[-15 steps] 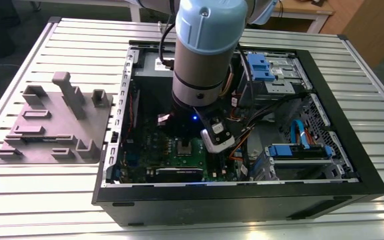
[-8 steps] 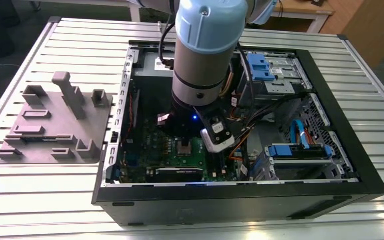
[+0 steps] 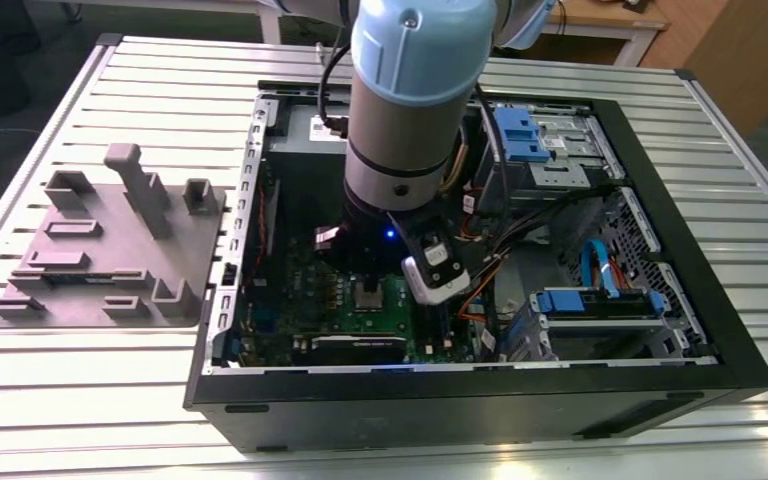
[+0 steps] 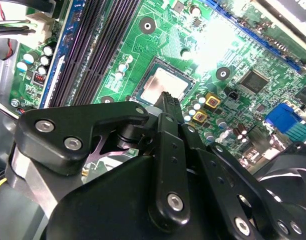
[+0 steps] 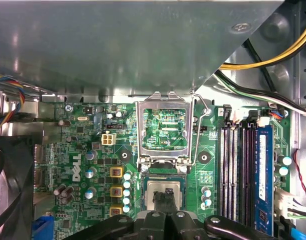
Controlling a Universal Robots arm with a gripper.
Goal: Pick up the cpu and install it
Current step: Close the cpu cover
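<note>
Centre of the exterior view, inside the open case (image 3: 464, 400): cpu (image 5: 165, 185) lies flat in its socket on the motherboard (image 5: 83, 150), socket frame (image 5: 165, 99) flipped up. End effector (image 5: 166, 196) clenched, tips directly over the cpu, possibly touching.

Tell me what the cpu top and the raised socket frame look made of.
The cpu: pale grey metal lid by the look, matte with a dull sheen. The socket frame: thin bare metal, probably steel; its edges glint and reflect light.
</note>
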